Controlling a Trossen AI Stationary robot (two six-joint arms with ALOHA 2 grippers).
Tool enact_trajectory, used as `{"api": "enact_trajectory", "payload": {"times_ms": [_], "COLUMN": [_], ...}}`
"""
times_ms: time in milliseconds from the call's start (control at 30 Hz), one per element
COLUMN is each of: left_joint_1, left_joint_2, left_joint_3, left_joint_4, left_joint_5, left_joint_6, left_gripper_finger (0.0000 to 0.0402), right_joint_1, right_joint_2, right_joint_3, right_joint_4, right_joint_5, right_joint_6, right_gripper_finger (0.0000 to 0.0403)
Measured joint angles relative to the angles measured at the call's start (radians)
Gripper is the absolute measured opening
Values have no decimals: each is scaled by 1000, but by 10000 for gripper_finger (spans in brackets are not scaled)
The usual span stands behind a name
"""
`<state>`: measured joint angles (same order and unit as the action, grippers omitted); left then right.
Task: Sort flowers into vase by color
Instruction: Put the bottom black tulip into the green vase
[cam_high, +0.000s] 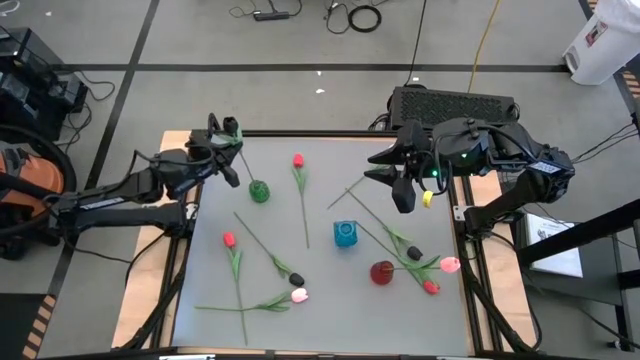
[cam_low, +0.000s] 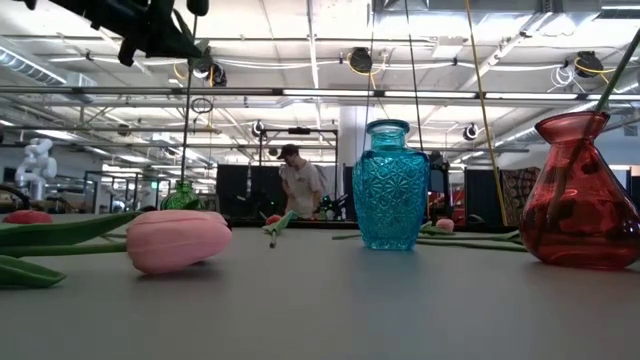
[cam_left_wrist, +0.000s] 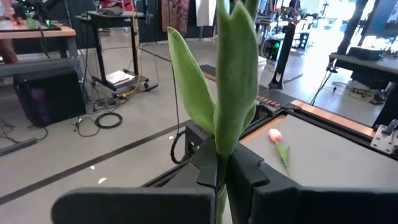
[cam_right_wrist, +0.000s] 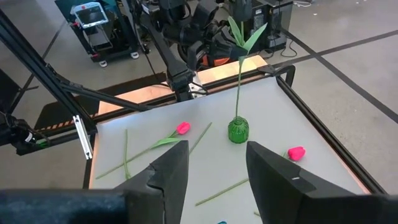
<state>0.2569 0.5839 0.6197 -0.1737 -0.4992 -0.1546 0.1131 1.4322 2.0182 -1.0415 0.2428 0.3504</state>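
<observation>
The left gripper is hovering over the far-left part of the table, clamped tight on a tulip by its leaves, as the left wrist view shows, with green leaf blades rising straight up out of the shut fingers. The stem is hanging down from that grip into the mouth of the green vase, which is standing just beside the gripper toward the table's middle; the right wrist view shows the stem running nearly upright from the vase up to the leaves. So the stem's long axis is lying close to vertical, in line with the vase neck, and the coming move looks to be a matter of lowering or letting go straight along that line, since any sideways drift could tip the small vase. The right gripper is waiting above the table's far-right side, fingers standing partly apart and holding nothing. The blue vase and red vase are standing nearer the middle and right, so the right arm is closer to them. The other flowers are lying flat and scattered across the table, except for a pink one standing in the red vase.
</observation>
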Motion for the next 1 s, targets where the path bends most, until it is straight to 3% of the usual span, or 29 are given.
{"api": "enact_trajectory", "payload": {"times_ms": [300,700,1000], "left_joint_1": [0,-4,-4], "left_joint_2": [63,109,88], "left_joint_3": [0,0,1], "left_joint_4": [0,-1,-71], "left_joint_5": [23,37,81], "left_joint_6": [-24,-94,-108], "left_gripper_finger": [18,101,105], "right_joint_1": [0,0,0], "right_joint_2": [0,0,0], "right_joint_3": [0,0,0], "right_joint_4": [0,-12,-12], "right_joint_5": [0,0,0], "right_joint_6": [0,-4,-27], "right_gripper_finger": [153,153,153]}}
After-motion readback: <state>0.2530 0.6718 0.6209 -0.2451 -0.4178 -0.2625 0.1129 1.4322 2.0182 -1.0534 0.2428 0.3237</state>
